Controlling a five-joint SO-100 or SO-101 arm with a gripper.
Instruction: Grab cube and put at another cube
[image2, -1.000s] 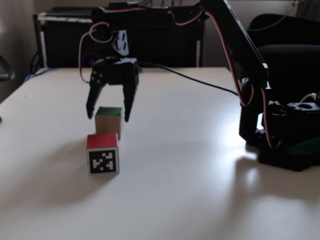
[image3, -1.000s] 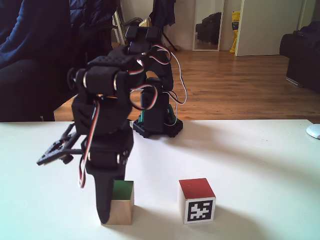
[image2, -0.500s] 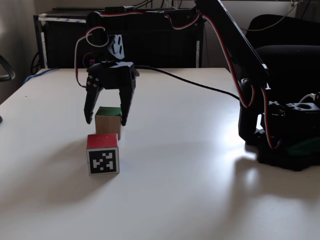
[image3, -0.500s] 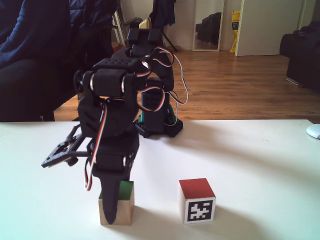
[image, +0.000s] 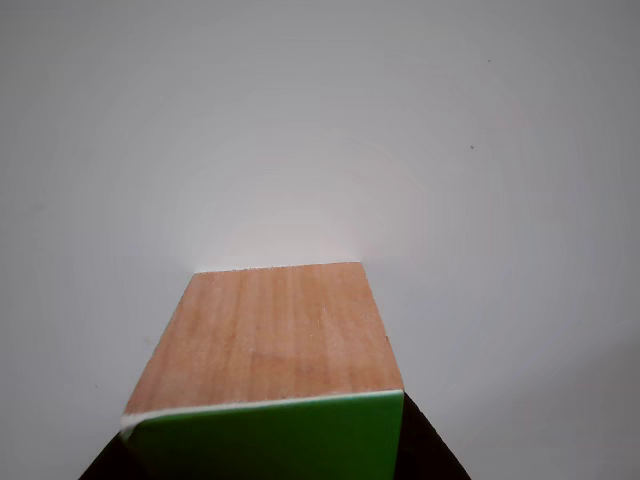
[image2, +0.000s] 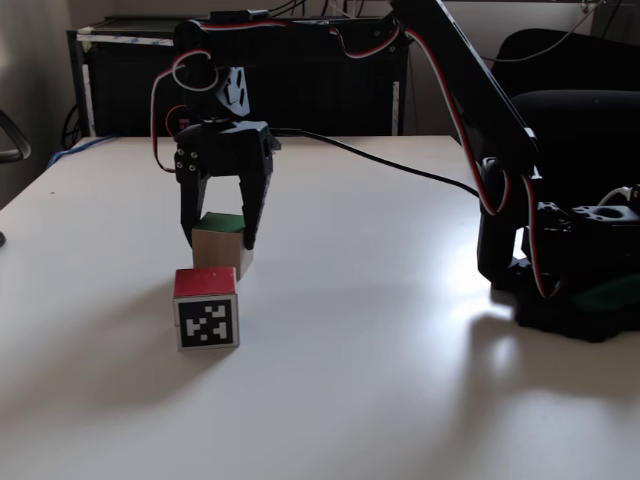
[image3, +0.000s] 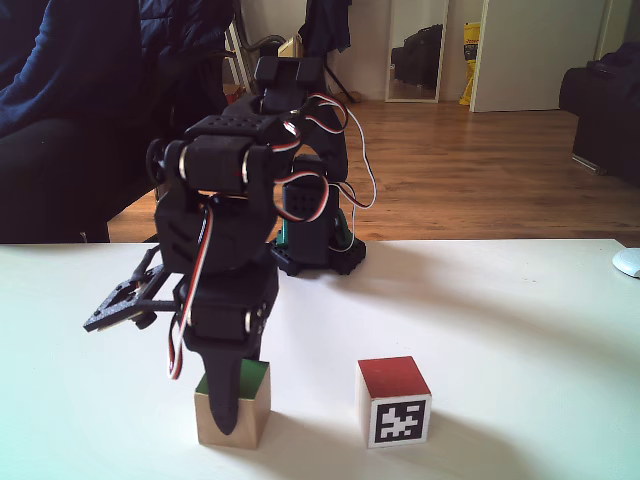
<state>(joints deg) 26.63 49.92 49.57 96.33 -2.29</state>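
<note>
1. The cube (image2: 221, 243) is seen on the table (image2: 400, 330), just behind another cube (image2: 206, 307) in a fixed view.
2. The gripper (image2: 217, 236) is lowered around the cube, jaws closed on it and gripping it.
3. The jaws should stay closed squarely on opposite side faces.
4. The lift should be made straight up, so the neighbour is not knocked.

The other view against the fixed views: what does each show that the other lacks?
The other view alone shows the plain wood grain of the green-faced cube close up. In both fixed views appear the end effector gripping that cube, its fingers closed on it, and the red-topped cube with its black-and-white marker. Both share the green face and the white table.
</note>
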